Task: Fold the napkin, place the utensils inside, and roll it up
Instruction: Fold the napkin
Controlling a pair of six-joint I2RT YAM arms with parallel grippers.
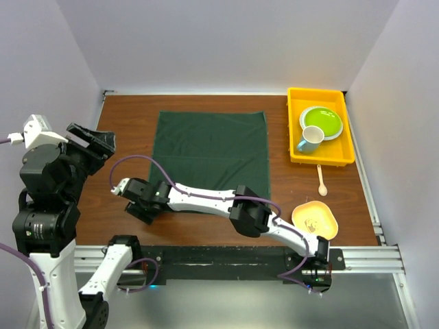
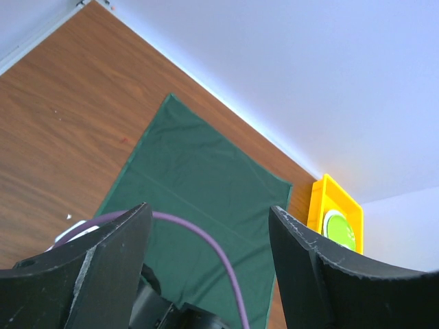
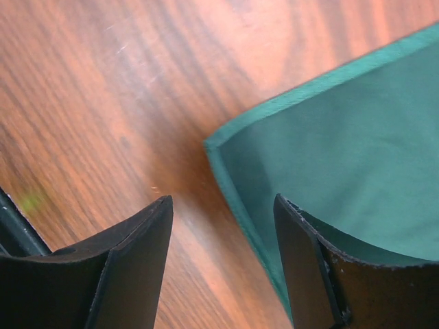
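The dark green napkin (image 1: 210, 152) lies spread flat on the wooden table. My right arm reaches across to its front left corner. My right gripper (image 1: 139, 209) is open there. In the right wrist view that gripper (image 3: 223, 226) is low over the table, straddling the napkin's edge (image 3: 329, 157) just below the corner, with nothing held. My left gripper (image 1: 92, 140) is open and empty, raised high at the left. In the left wrist view it (image 2: 209, 233) looks down on the napkin (image 2: 206, 185). The pale wooden spoon (image 1: 322, 179) lies right of the napkin, in front of the tray.
A yellow tray (image 1: 293, 130) at the back right holds a green plate (image 1: 322, 122) and a cup (image 1: 310, 140); the tray also shows in the left wrist view (image 2: 317, 205). A small yellow dish (image 1: 315, 219) sits near the right arm's base. A purple cable (image 1: 137, 161) loops over the napkin's left edge.
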